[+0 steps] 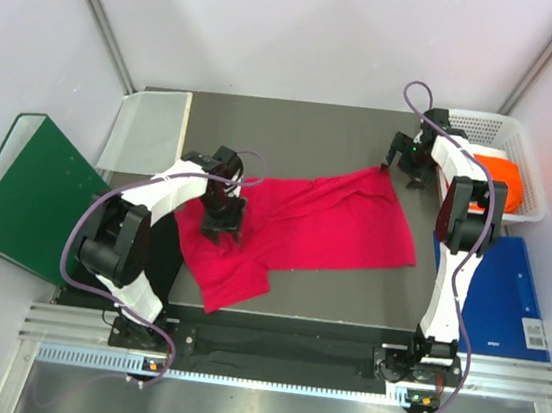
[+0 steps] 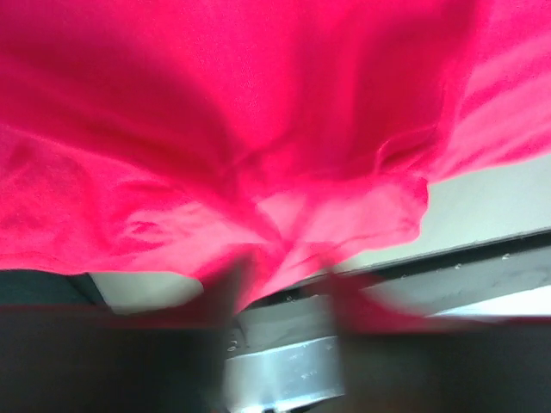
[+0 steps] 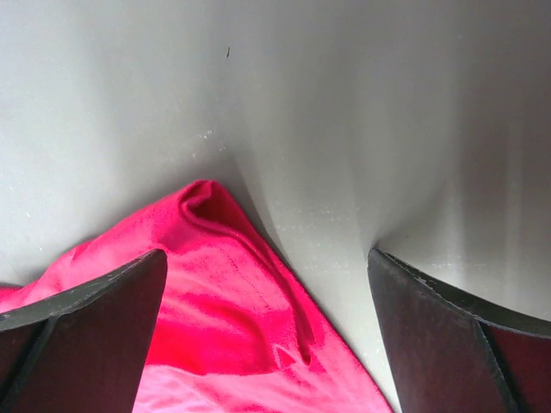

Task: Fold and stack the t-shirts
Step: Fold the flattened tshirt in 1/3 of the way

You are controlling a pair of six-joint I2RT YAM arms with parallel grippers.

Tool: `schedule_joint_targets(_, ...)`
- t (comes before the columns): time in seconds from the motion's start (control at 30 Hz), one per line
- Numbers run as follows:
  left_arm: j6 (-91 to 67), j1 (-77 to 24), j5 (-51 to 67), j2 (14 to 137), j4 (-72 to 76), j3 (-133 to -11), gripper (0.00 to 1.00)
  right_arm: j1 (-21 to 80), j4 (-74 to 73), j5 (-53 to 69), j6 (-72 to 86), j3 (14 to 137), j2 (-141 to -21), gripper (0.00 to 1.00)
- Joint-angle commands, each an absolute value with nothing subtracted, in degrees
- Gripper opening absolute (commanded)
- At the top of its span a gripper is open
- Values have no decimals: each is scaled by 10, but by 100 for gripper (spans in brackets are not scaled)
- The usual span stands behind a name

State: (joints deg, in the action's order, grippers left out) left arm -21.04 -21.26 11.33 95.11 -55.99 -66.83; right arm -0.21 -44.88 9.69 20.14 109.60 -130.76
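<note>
Top external, left gripper (image 1: 221, 224) on crimson-pink t-shirt (image 1: 324, 223), hold cannot be told; right gripper (image 3: 267, 255) spread wide, empty, at its corner

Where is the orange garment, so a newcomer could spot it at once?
Go to the far right corner of the dark grey table, where a white slatted plastic basket stands. The bright orange cloth lies bundled inside it, partly hidden by the right arm. Nothing else is orange: the crimson-pink cloth t-shirt lies spread on the table, and the flat blue rectangular board lies outside the basket.

spread t-shirt (image 1: 334, 224): crimson-pink | basket t-shirt (image 1: 506, 179): orange | binder (image 1: 26, 191): green | board (image 1: 502, 295): blue
</note>
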Motion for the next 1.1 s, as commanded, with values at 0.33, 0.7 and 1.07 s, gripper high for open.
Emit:
schedule_joint_targets(0.33,-229,-182,-46,961,-519,-773,99,-13,-404,123,228,1133,-1346,97)
schedule_joint_targets(0.7,-243,-67,-57,1142,-533,-935,99,-4,-411,185,245,1161,-1407,41)
schedule_joint_targets(1.07,-247,-46,-39,1212,-492,-958,97,-11,-420,183,233,1154,-1390,0)
